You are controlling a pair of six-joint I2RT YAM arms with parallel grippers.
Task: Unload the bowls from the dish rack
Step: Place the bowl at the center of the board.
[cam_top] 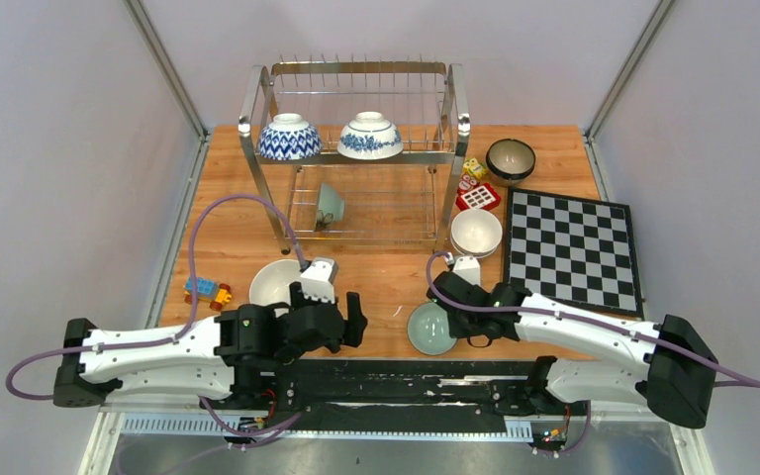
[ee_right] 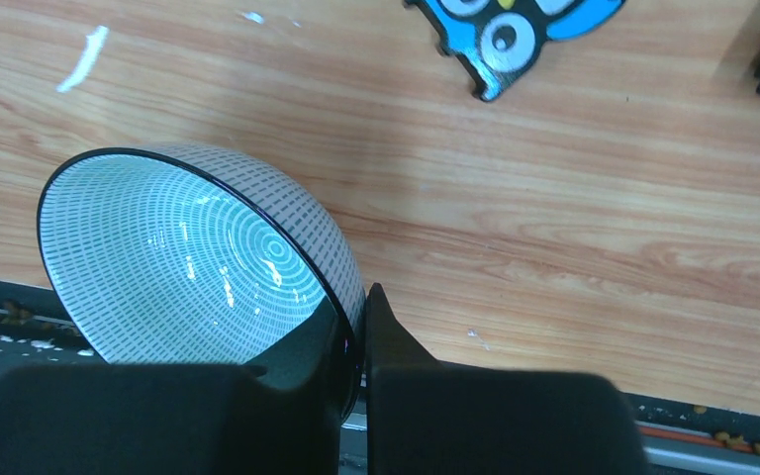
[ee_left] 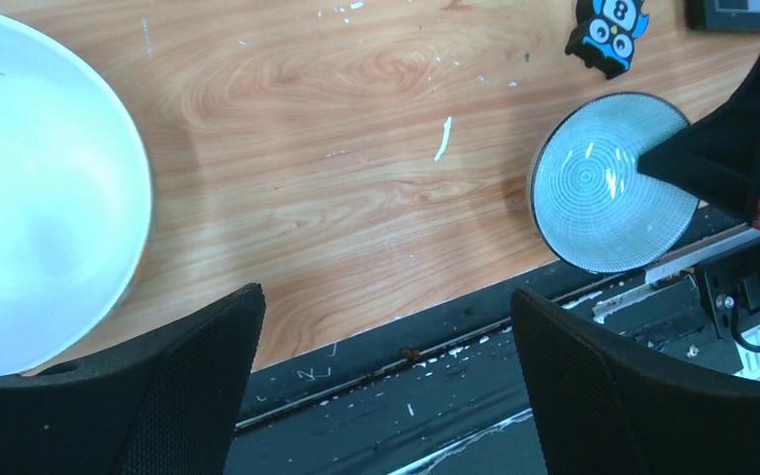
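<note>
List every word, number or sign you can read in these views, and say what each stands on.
"8": on the head of the blue owl-shaped piece lying on the wooden table.
Red-and-white toy block: its markings are too small to read.
Yellow toy block: its markings are also too small to read.
No other text shows.

Chessboard [cam_top: 574, 249], toy blocks [cam_top: 208, 291], perhaps owl sticker [ee_left: 609, 30]

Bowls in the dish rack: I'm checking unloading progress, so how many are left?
3. On the upper tier, the left blue-and-white bowl and the right blue-and-white bowl; on the lower tier, a pale green bowl standing tilted. None seems hidden.
</note>
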